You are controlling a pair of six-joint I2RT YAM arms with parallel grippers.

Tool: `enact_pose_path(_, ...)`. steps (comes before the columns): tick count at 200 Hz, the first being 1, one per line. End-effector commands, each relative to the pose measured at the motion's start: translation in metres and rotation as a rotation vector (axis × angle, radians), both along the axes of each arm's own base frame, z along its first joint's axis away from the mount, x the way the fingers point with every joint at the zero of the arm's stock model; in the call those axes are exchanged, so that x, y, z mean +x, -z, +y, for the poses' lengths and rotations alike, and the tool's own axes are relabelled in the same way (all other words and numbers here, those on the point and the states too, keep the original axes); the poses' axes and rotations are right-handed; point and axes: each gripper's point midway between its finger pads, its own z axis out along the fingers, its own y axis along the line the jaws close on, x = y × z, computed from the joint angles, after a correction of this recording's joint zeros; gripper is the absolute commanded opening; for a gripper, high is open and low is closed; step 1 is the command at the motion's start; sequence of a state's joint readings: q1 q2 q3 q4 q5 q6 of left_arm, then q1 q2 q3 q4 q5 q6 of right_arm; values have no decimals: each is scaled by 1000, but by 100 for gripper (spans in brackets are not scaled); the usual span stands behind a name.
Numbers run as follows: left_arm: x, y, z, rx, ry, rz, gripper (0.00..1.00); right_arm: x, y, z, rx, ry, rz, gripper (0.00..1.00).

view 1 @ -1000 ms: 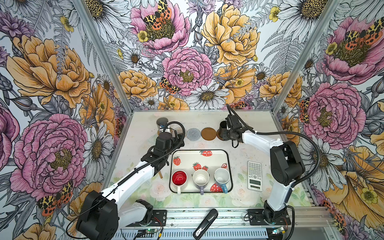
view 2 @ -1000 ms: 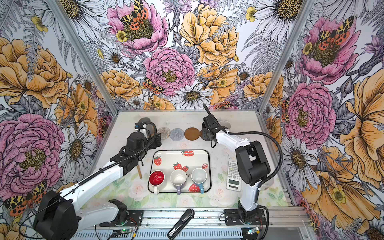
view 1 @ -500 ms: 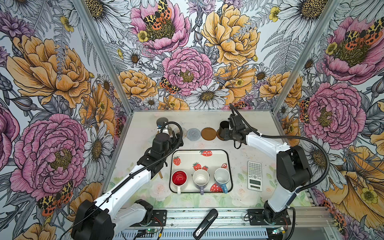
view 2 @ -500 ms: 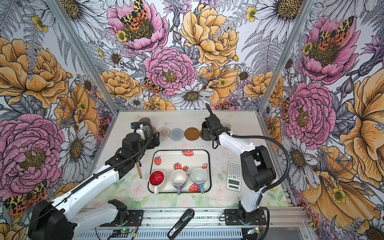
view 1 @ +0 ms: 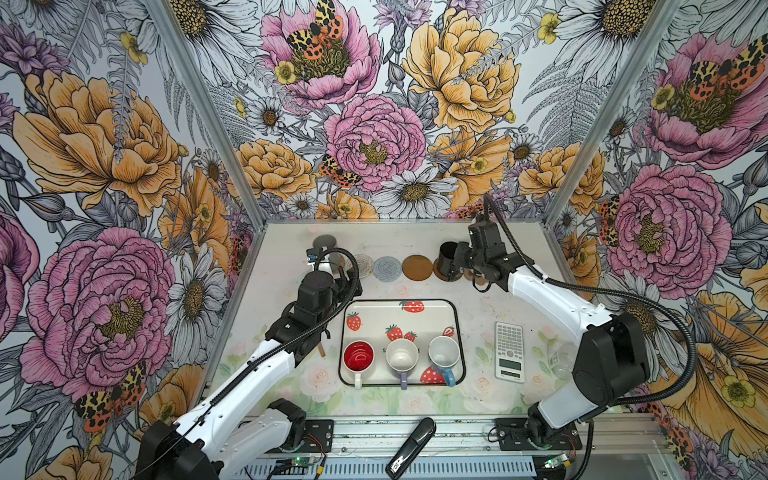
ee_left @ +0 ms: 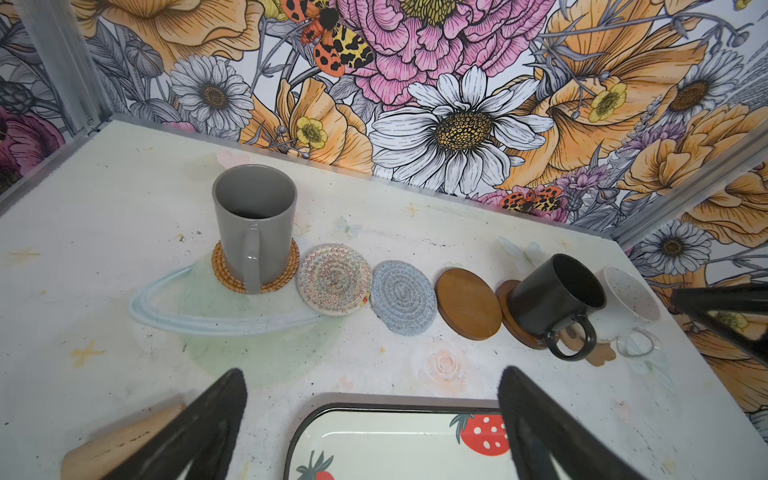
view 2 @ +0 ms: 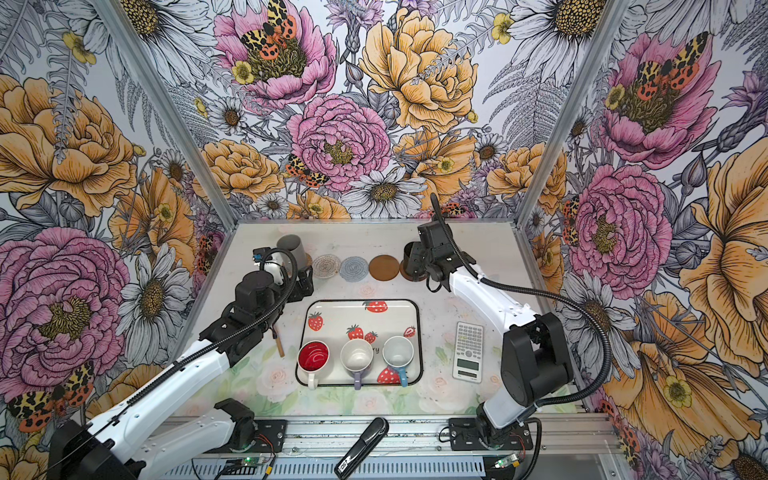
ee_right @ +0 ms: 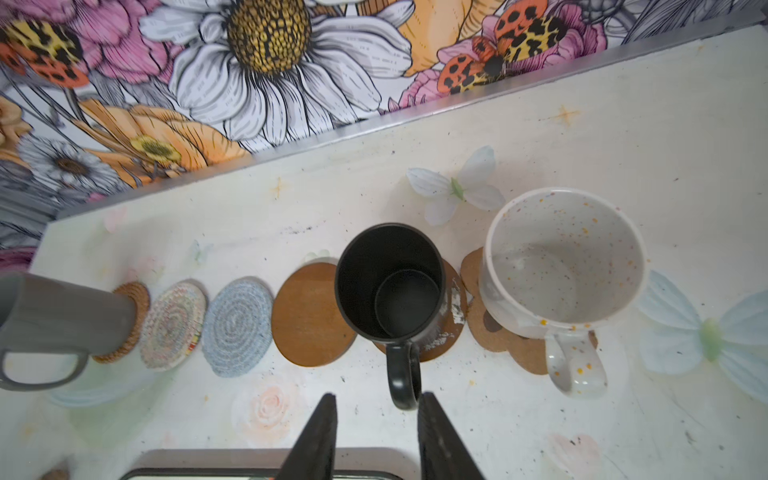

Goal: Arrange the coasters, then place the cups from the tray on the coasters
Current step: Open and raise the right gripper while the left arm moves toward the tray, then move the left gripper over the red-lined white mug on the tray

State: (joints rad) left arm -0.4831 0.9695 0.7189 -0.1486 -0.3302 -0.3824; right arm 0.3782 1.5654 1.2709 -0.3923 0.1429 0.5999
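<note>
Two grippers work over the far half of the table. Left gripper [ee_left: 370, 374]: jaws spread wide, nothing between them, clear of every cup and coaster. Right gripper [ee_right: 378, 397]: jaws partly apart, raised clear above and short of the black mug [ee_right: 390, 282], nothing between them.

Tray [view 1: 432, 320] is the biggest item. Its far edge lies just behind the left fingertips, between the two fingers in the left wrist view, and its rim also shows just behind the right jaws. Three cups stand on it along the edge farthest from both sets of jaws, handles pointing away from the jaws: white mug with red inside [view 1: 358, 356], lavender mug [view 1: 402, 353], blue mug [view 1: 444, 352]. Calculator [view 1: 510, 351] lies beside the tray, well behind the right jaws.

Grey mug [ee_left: 253, 224] stands upright ahead of the left jaws, off toward the outer finger, on the rattan coaster [ee_left: 224, 266]. Black mug stands on a brown disc [ee_right: 444, 343]. Speckled white mug [ee_right: 561, 257] is ahead of the right jaws on the outer side, on the paw-shaped coaster [ee_right: 523, 353].

Three coasters lie flat in a row ahead of the left jaws' gap, just beside one another: cream crochet coaster [ee_left: 334, 278], grey-blue crochet coaster [ee_left: 403, 297], second brown disc [ee_left: 467, 303]. Wooden stick [ee_left: 120, 440] lies beside the outer left finger.
</note>
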Motion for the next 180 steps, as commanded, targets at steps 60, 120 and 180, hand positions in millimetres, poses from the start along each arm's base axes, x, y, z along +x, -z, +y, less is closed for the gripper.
enact_pose_path(60,-35,-43,20,26,-12,34,96,-19,-15,22,256,50,-120,37)
enact_pose_path(120,-79,-49,-8,-91,189,89,94,-23,-17,38,331,-24,-155,38)
enact_pose_path(180,-139,-35,-44,-205,425,320,88,-26,-16,32,328,-23,-170,40)
